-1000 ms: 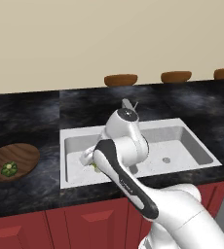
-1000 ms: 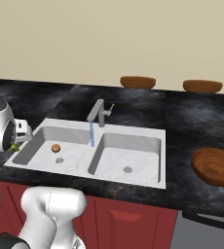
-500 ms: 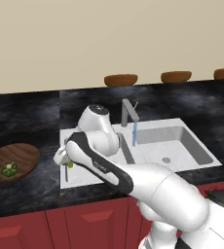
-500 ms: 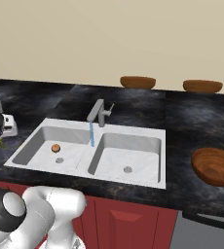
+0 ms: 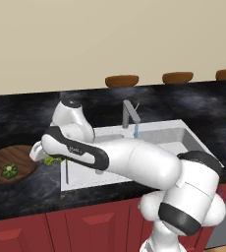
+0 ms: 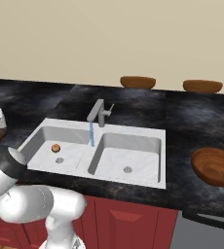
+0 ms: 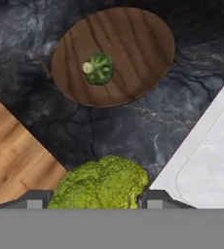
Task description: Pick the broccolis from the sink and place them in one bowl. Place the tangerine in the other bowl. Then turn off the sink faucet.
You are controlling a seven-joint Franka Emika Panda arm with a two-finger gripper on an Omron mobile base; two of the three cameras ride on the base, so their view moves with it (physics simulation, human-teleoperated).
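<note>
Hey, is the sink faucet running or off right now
Running. A thin blue stream falls from the sink faucet spout into the sink; the left base view shows it too.

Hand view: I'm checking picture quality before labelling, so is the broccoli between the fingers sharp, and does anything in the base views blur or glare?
Hand view: the held broccoli is soft-edged, the floret in the bowl crisper. Left base view: even light, no glare, the arm hides much of the sink. Right base view: the tangerine is small but distinct.

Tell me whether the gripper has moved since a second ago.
Yes. In the left base view the gripper, holding a broccoli, went left from over the sink towards the bowl.
</note>
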